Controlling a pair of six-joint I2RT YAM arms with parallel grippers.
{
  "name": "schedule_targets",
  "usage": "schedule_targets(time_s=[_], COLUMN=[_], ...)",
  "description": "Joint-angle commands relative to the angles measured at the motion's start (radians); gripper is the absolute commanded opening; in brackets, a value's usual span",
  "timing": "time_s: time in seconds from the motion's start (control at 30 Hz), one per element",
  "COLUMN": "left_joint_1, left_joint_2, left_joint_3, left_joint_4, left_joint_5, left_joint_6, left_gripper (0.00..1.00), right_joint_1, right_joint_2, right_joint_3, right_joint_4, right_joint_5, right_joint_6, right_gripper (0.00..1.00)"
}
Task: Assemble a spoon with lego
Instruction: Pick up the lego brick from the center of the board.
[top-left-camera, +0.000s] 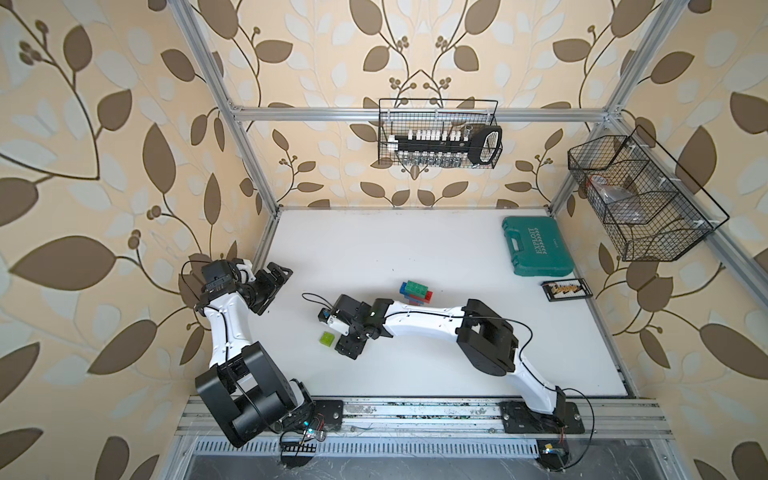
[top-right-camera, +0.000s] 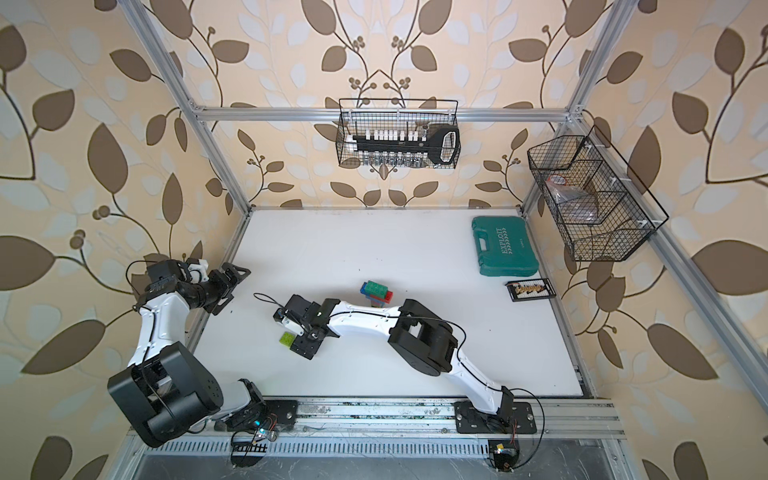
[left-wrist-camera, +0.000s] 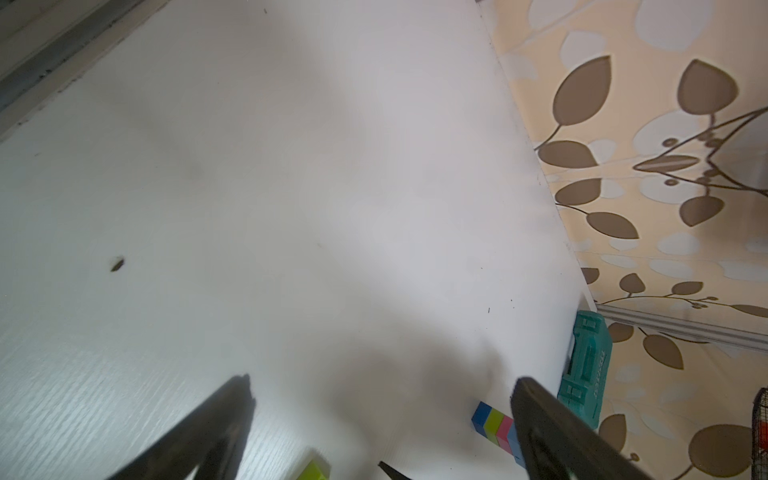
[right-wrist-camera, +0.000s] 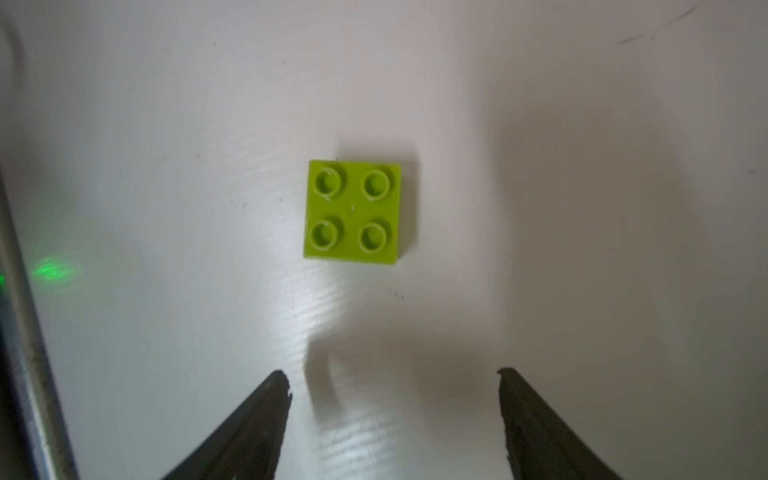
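Lime brick (right-wrist-camera: 354, 211) is lying ahead of right gripper (right-wrist-camera: 394, 374) — square, studs up.
Jaws are standing apart, empty; brick nearly centred beyond them.

L arm (top-left-camera: 226, 332) & R arm (top-left-camera: 415, 322): white shells, blk joints, blk jaws, thin blk cables, screwed base plates.

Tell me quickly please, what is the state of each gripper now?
Left gripper: open, holding nothing.
Right gripper: open, holding nothing; the lime brick lies near it, not gripped.
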Motion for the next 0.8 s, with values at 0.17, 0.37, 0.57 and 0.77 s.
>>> schedule_targets(time_s=[0.17,0.37,0.57,0.77], left_joint_1=[0.003,0.003,0.004,0.003], left_joint_2=[-0.03,-0.04,-0.05,-0.061], left_joint_3=[-0.025,-0.031,-0.032,-0.042], left_joint_4=[0.027,0.026,0.024,0.029], left_joint_5=[0.02,0.015,0.021,0.044], left_joint_6=[0.008,0.013,0.017,0.03], left_gripper=[0.99,0.99,0.99,0.99], right_joint_1=[0.029,0.03,0.028,0.019], right_joint_2=[0.102,0.141,0.153,0.101], right_joint_3=[0.119,0.159,0.162,0.124], right_joint_4=[0.075,0.065,0.076,0.1], right_joint_5=[-0.045,-0.026,-0.026,-0.026], right_joint_6=[0.059,0.059,0.051,0.048], right_gripper=[0.78,0.67,0.53,0.19])
